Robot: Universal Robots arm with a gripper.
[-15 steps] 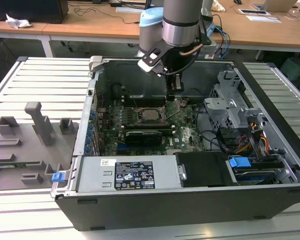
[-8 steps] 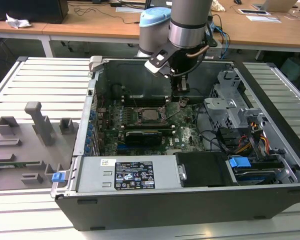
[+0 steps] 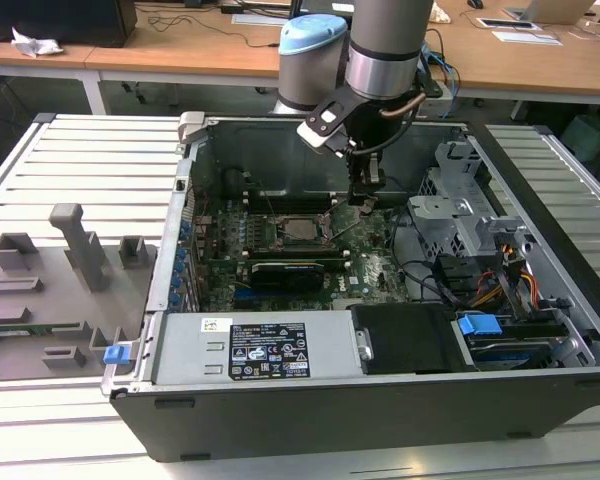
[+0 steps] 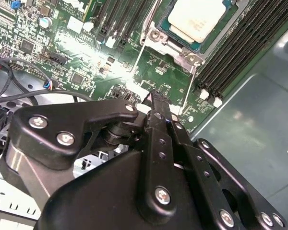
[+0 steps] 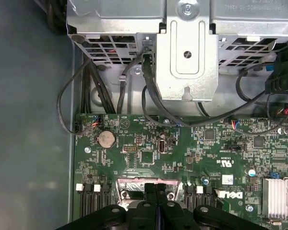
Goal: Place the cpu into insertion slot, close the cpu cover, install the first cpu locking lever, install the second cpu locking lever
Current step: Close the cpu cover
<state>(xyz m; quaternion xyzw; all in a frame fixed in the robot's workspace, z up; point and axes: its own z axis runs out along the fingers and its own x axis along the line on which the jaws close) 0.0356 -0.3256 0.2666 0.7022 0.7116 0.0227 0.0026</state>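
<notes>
Exterior view shows you the open computer case (image 3: 380,420) on the tabletop (image 3: 90,160), with the motherboard (image 3: 370,268) inside. Near the board's far edge, the cpu cover (image 4: 180,51) still looks open, and the cpu (image 4: 199,17) sits in the insertion slot uncovered. One step seems done. A thin lever rod (image 4: 187,88) runs beside the socket; you cannot tell whether it is latched. Your jaws are pressed together, nothing between them, close by that rod.

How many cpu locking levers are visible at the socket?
2. One wire lever lies beside the cpu cover's screwed corner; the other lies beside the next corner, nearer the hand. Their ends may be hidden.
</notes>
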